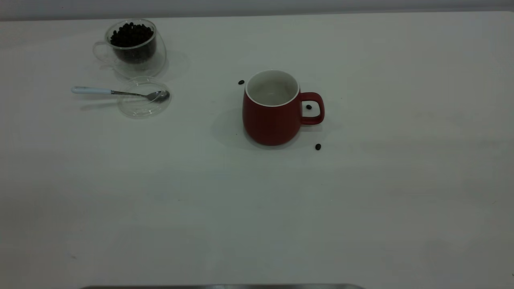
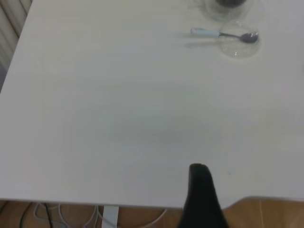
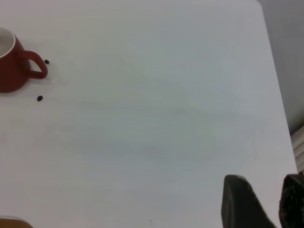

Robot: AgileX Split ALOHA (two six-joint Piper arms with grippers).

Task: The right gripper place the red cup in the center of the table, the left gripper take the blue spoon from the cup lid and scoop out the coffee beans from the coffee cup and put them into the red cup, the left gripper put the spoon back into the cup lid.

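The red cup (image 1: 272, 112) stands upright near the middle of the table (image 1: 257, 208), handle to the right; no beans show in its white inside. At the far left the coffee cup (image 1: 132, 46) holds a heap of coffee beans (image 1: 131, 35). Just in front of it lies the cup lid (image 1: 144, 98), with the blue spoon (image 1: 116, 92) resting across it, bowl in the lid. Neither arm shows in the exterior view. My left gripper (image 2: 202, 194) hangs over the table's near edge, far from the spoon (image 2: 223, 34). My right gripper (image 3: 268, 199) is part shut and empty, far from the red cup (image 3: 14, 66).
Three loose beans lie around the red cup: one behind it on the left (image 1: 241, 82), one inside the handle loop (image 1: 309, 106), one in front on the right (image 1: 318, 147). A dark strip (image 1: 221, 286) borders the table's near edge.
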